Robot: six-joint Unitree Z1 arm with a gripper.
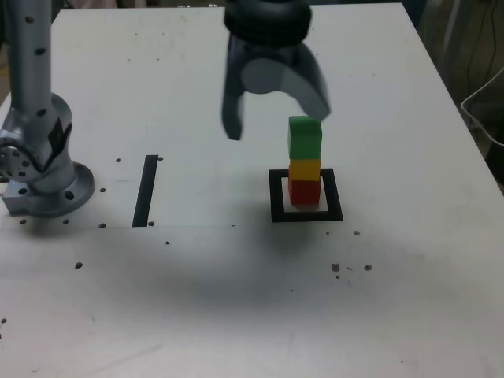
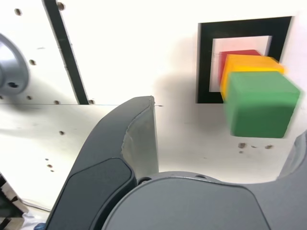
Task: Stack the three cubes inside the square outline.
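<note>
The three cubes stand as one stack: red cube [image 1: 304, 191] at the bottom, yellow cube [image 1: 305, 168] on it, green cube [image 1: 305, 138] on top, sitting a little askew. The stack rests within the square outline [image 1: 276, 197], a thick black frame with a white centre. In the wrist view the green cube [image 2: 259, 103] covers most of the yellow cube [image 2: 249, 63] and red cube [image 2: 240, 52], with the square outline [image 2: 206, 62] around them. My gripper [image 1: 276, 120] hangs open just above the stack, jaws spread wide. One finger [image 2: 139, 139] stands apart from the green cube.
A straight black strip [image 1: 146, 190] lies on the white table to the exterior view's left of the outline. The arm's grey base [image 1: 43, 169] stands at the far left. Small holes dot the table. A white cable [image 1: 484, 102] hangs beyond the right edge.
</note>
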